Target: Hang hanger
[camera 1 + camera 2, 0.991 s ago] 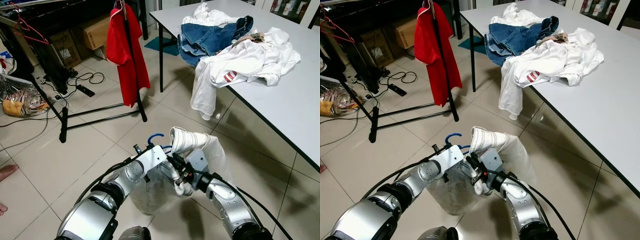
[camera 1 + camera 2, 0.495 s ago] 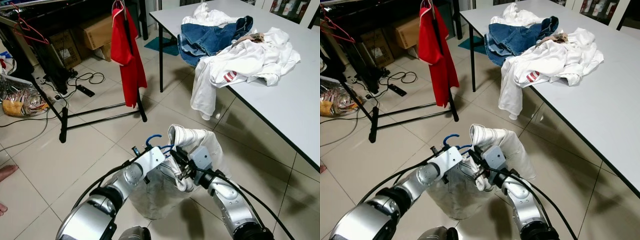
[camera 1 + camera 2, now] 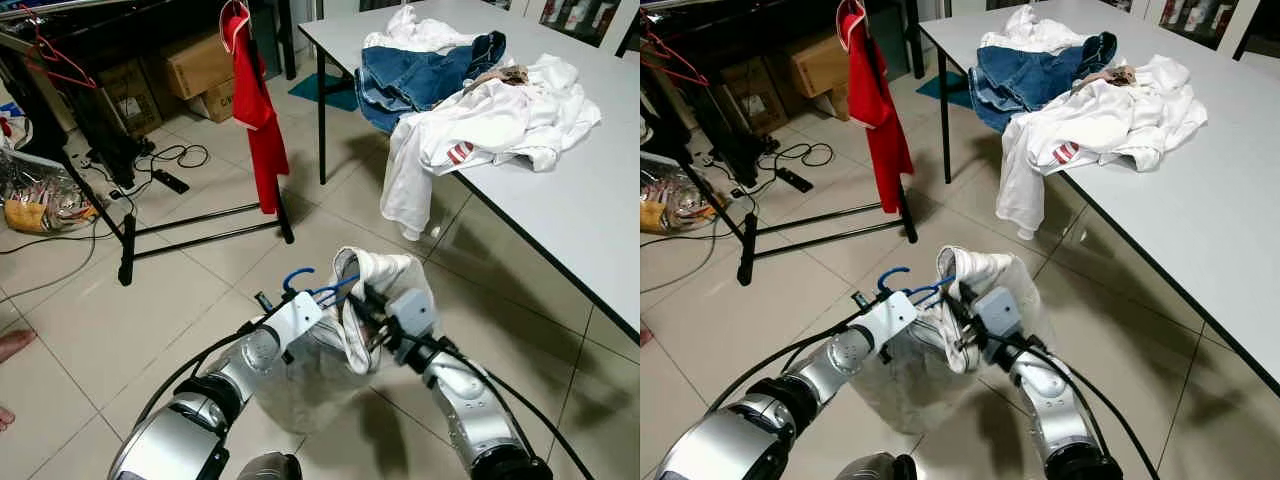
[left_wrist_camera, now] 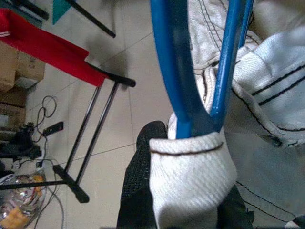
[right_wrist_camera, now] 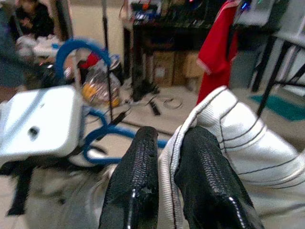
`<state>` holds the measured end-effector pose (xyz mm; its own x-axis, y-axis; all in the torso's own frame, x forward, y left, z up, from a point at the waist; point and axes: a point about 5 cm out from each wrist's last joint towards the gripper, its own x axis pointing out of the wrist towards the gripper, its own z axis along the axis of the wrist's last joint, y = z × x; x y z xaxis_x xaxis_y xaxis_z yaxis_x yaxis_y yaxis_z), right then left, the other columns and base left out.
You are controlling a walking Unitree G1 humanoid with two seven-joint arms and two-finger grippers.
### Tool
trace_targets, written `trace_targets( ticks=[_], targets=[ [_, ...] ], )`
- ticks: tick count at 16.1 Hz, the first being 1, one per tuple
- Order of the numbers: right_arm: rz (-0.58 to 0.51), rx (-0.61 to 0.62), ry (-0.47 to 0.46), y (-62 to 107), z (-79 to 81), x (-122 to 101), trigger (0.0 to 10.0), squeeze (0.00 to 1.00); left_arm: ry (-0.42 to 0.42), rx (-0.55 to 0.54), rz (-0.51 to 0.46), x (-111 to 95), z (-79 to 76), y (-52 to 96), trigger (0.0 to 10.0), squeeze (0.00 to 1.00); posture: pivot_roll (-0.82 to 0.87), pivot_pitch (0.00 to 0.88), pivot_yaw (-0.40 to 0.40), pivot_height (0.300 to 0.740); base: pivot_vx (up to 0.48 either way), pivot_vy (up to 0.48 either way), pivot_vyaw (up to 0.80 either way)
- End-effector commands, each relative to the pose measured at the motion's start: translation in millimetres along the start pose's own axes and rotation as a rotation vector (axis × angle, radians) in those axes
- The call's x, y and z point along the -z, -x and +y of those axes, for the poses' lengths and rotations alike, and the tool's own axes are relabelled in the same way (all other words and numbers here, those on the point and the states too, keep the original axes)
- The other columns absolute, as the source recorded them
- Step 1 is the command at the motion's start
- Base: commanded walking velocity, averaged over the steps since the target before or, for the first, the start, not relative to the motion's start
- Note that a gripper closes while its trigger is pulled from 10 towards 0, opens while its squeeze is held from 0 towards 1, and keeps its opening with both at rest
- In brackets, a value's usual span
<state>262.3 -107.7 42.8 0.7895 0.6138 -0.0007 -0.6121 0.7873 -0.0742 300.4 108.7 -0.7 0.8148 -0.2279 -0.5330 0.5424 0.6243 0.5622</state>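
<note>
Low in the center of the frame, a pale garment [image 3: 330,350] hangs bunched between both arms over the tiled floor. The right pincer [image 5: 169,157] is clamped on a fold of its white ribbed cloth. The left pincer [image 4: 183,191] is pinched on cloth and the blue hanger [image 3: 300,285], whose hook pokes up just above it.

Blue hanger [image 3: 303,283]: mostly hidden under white garment [image 3: 372,300]. Clothes rack [image 3: 190,215]: top cut off by frame edge.
</note>
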Motion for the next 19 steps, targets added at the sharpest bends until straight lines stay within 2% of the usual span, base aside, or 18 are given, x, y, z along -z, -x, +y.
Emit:
trace_targets(
  ticks=[1, 3, 4, 19],
  targets=[
    [-0.043, 0.016, 0.008, -0.3, -2.6, -6.4, 10.0, 1.00, 0.011, -0.049, -0.052, -11.9, 11.0, -2.3, 10.0, 0.00, -0.03, 0.000, 0.102, 0.740, 0.000, 0.000, 0.00],
    [-0.022, 0.012, 0.001, 0.1, -2.7, -3.7, 10.0, 1.00, 0.008, -0.066, -0.056, -12.6, 12.4, -2.4, 10.0, 0.00, -0.04, 0.000, 0.103, 0.740, 0.000, 0.000, 0.00],
    [-0.019, 0.009, -0.003, 0.2, -2.3, -3.1, 10.0, 0.00, 0.008, -0.076, -0.058, -13.2, 13.5, -2.5, 10.0, 0.00, -0.04, 0.000, 0.103, 0.740, 0.000, 0.000, 0.00],
    [-0.018, 0.008, -0.005, 0.5, -2.0, -2.8, 10.0, 0.00, 0.008, -0.084, -0.060, -13.6, 14.5, -2.5, 10.0, 0.00, -0.03, 0.000, 0.103, 0.740, 0.000, 0.000, 0.00]
  ],
)
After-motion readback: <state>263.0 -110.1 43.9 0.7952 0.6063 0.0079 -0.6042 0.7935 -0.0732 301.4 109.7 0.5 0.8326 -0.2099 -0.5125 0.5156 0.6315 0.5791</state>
